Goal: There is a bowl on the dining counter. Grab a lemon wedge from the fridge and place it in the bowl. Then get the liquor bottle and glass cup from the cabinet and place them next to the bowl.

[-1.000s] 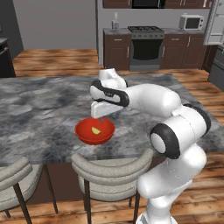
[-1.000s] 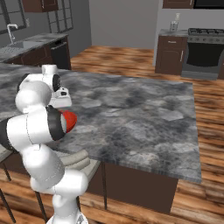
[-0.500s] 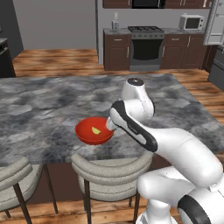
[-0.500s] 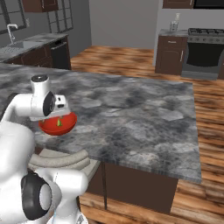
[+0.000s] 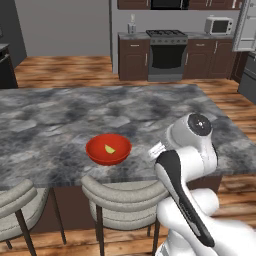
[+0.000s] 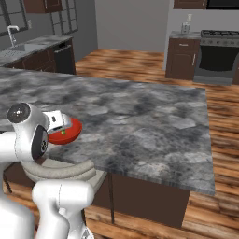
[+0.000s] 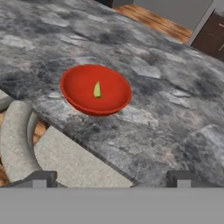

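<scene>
Lemon wedge in red bowl, jaws wide and empty, bowl half hidden by arm in right base view

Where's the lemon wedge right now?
The yellow-green lemon wedge lies inside the red bowl, which sits near the front edge of the grey marble dining counter, above the padded stools.

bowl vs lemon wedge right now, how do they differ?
Colour: the bowl is red, the lemon wedge yellow-green. Size: the bowl is broad, the lemon wedge a small sliver. Role: the bowl rests on the grey counter near its edge and holds the lemon wedge inside. Both lie free of the open gripper.
</scene>
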Available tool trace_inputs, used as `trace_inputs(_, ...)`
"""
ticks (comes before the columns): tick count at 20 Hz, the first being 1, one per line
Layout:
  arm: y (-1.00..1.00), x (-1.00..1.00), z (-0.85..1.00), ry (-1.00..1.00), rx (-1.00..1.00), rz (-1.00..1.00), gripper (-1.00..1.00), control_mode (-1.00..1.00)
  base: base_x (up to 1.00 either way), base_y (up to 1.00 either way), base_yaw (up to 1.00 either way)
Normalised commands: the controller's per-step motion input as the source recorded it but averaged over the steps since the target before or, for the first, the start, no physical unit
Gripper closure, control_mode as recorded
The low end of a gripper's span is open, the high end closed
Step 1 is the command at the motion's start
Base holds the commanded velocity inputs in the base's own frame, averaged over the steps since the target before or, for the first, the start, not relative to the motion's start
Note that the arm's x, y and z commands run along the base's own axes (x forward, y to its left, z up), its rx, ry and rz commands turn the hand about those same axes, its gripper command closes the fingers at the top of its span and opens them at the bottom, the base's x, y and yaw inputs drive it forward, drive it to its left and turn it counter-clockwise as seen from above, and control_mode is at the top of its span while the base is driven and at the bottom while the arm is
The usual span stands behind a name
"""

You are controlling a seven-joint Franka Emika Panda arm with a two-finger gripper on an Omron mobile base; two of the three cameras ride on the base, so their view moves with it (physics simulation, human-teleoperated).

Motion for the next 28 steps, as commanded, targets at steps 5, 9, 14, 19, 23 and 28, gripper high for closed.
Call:
trace_inputs(5, -0.34, -0.53, 0.6, -0.3, 0.0, 0.0, -1.0, -1.0, 0.0, 0.0, 0.0)
trace_inputs(9, -0.17, -0.29, 0.21, -0.17, 0.0, 0.0, -1.0, -1.0, 0.0, 0.0, 0.0)
trace_inputs(14, 0.0, -0.02, 0.0, -0.02, 0.0, 0.0, -1.0, -1.0, 0.0, 0.0, 0.0)
trace_inputs(19, -0.24, -0.14, 0.0, -0.03, 0.01, -0.04, -1.0, 1.0, -0.09, -0.15, -0.03)
trace_inputs(23, 0.0, 0.0, 0.0, 0.0, 0.0, 0.0, -1.0, 1.0, -0.43, -0.96, -0.19)
trace_inputs(28, 0.0, 0.0, 0.0, 0.0, 0.0, 0.0, -1.0, 1.0, -0.31, -1.0, -0.21)
